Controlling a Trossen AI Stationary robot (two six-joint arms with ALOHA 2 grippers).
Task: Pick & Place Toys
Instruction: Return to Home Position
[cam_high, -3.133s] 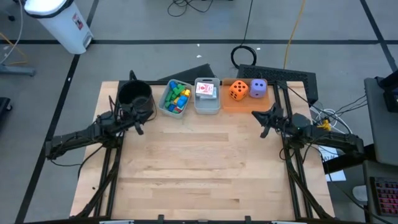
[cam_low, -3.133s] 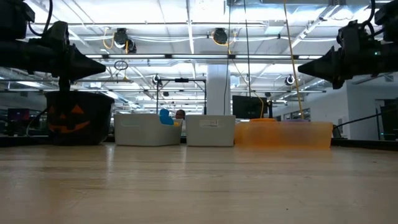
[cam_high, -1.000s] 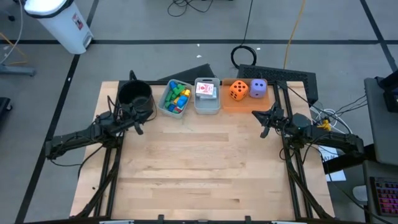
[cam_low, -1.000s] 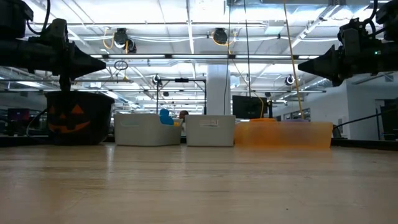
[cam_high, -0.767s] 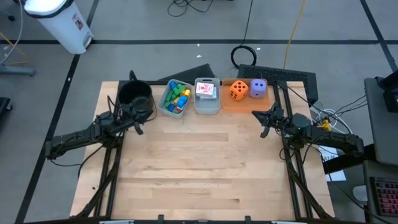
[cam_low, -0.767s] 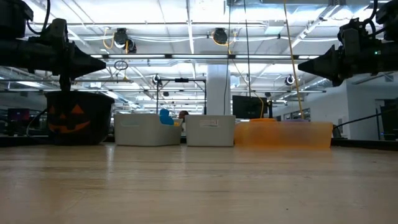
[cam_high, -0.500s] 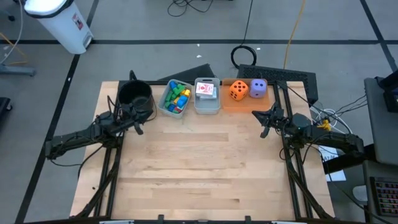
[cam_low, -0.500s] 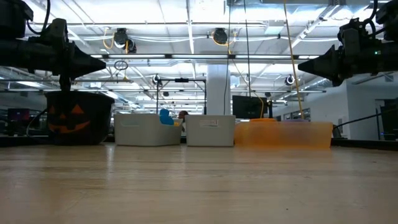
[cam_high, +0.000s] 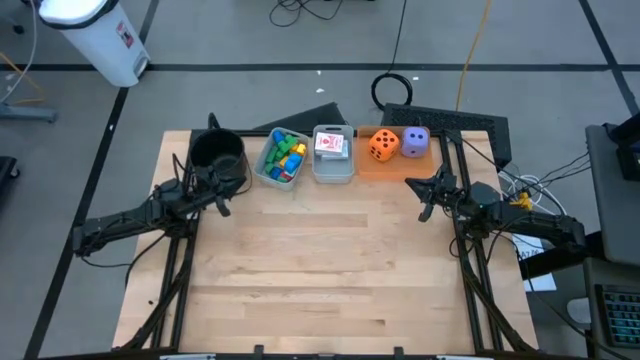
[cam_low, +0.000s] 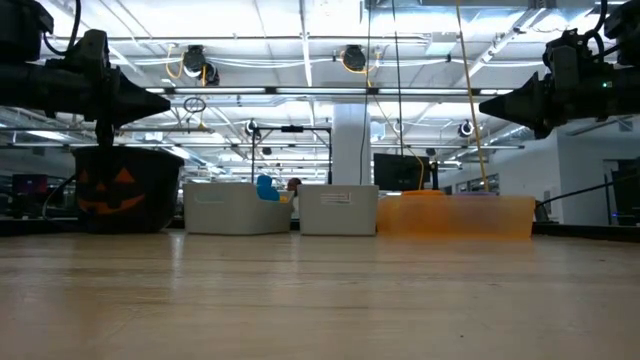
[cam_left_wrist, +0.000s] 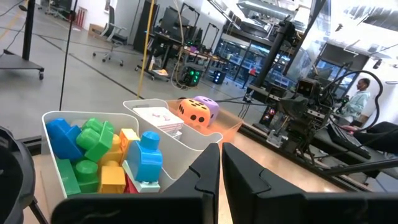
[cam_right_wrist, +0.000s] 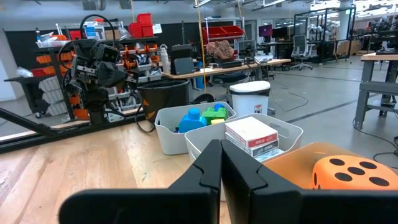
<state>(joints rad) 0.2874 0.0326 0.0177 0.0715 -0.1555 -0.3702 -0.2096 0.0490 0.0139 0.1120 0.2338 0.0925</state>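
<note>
Coloured plastic blocks (cam_high: 285, 156) lie heaped in a clear bin (cam_left_wrist: 177, 144) at the table's far edge. Beside it, a second clear bin (cam_high: 333, 168) holds playing cards (cam_high: 331, 146). An orange die (cam_high: 382, 145) and a purple die (cam_high: 415, 142) sit on a flat orange tray (cam_high: 398, 166). My left gripper (cam_high: 243, 182) hovers shut and level near the pot and the block bin, holding nothing. My right gripper (cam_high: 409, 183) hovers shut and level just in front of the tray, also holding nothing. Both show their shut fingers in the wrist views (cam_left_wrist: 221, 158) (cam_right_wrist: 221, 155).
A round black pot (cam_high: 217, 152) with an orange pumpkin face (cam_low: 112, 190) stands at the far left corner. The wooden tabletop (cam_high: 320, 270) stretches between the two arms. A dark panel (cam_high: 450, 120) lies behind the table. A person (cam_left_wrist: 359, 99) sits far off in the room.
</note>
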